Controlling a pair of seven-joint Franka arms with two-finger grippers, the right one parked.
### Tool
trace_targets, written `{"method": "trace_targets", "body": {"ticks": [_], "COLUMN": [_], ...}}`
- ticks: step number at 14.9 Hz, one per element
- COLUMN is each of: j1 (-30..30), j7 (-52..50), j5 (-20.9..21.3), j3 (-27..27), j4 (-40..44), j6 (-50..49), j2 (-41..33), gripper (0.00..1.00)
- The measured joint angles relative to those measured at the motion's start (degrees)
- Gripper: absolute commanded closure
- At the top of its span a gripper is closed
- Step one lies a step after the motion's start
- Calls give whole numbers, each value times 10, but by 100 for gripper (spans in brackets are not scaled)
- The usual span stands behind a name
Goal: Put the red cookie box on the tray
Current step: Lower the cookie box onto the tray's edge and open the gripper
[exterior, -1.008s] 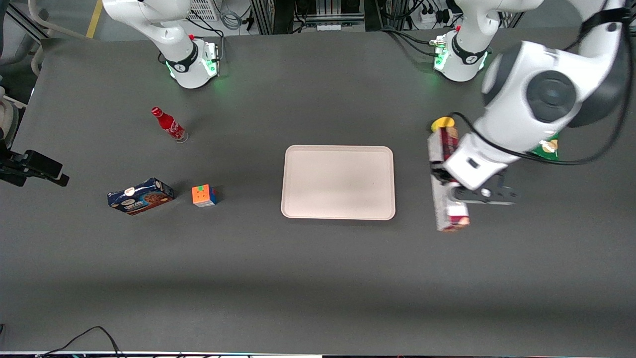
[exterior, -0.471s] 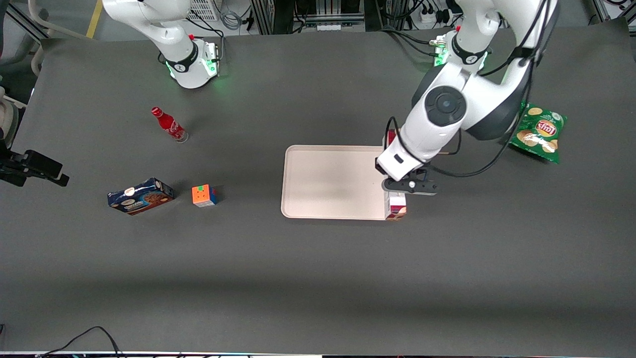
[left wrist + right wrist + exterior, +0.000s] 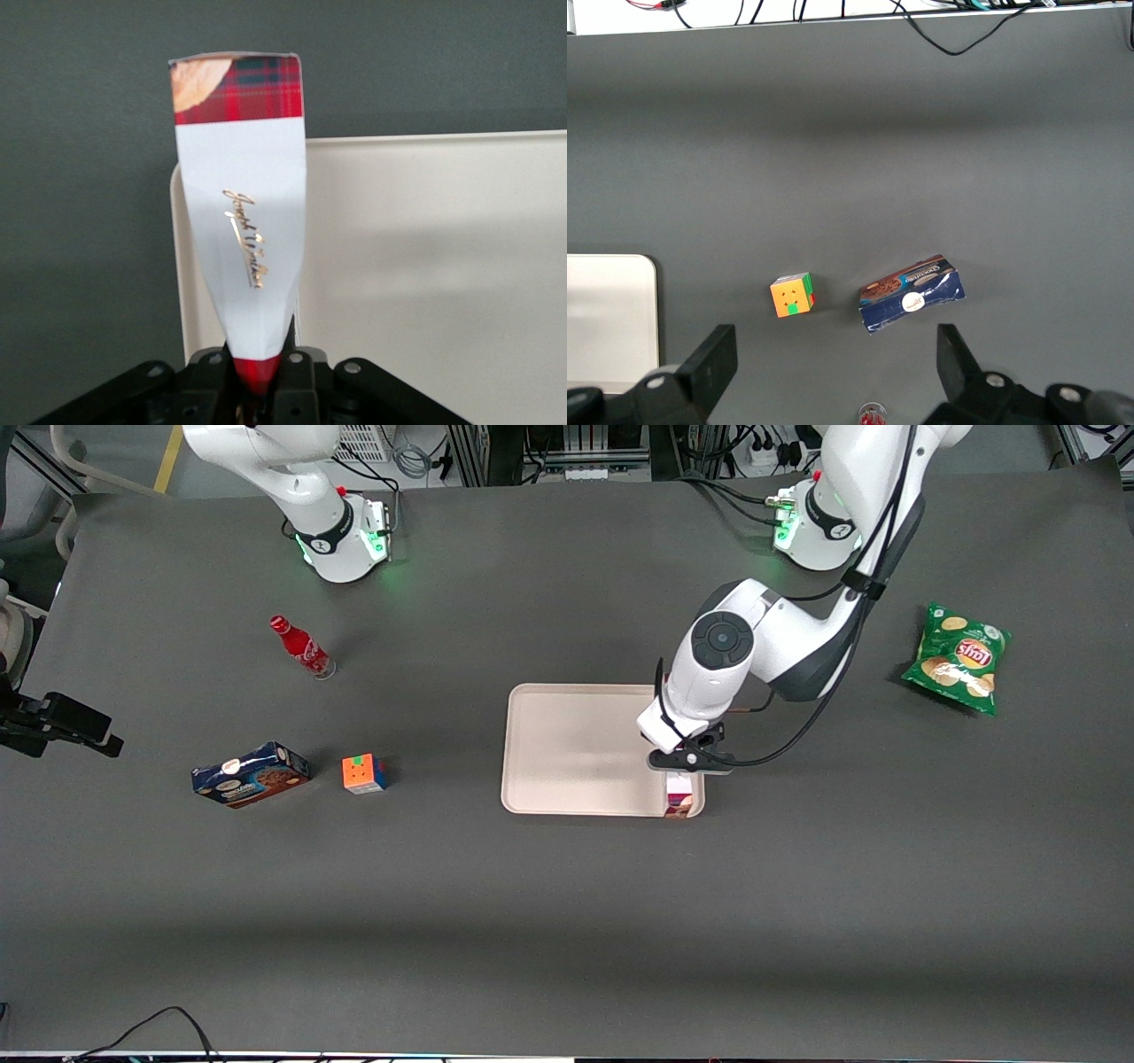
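The pale pink-beige tray lies mid-table. My left gripper is over the tray's short edge toward the working arm's end, shut on the red cookie box. Only the box's near end shows under the wrist, reaching the tray's near rim. In the left wrist view the gripper clamps the middle of the box, which stretches away along the tray's rim, its white panel up. Whether the box rests on the tray or hangs just above it, I cannot tell.
A green chip bag lies toward the working arm's end. Toward the parked arm's end are a colour cube, a dark blue cookie box and a red cola bottle. The cube and blue box also show in the right wrist view.
My gripper has carried the red cookie box from the table at the working arm's end sideways onto the tray's edge. The chip bag is uncovered now.
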Motion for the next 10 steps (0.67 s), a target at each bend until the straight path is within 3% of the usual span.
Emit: {"method": "trace_targets", "body": {"ticks": [5,10], "j1": [0,0], "j7": [-2,-2], "j5": [16,17], "j3": [4,7], "j4": [-35,-57], "j6": [70,79], "j2": [26,28], "gripper": [100,100]}}
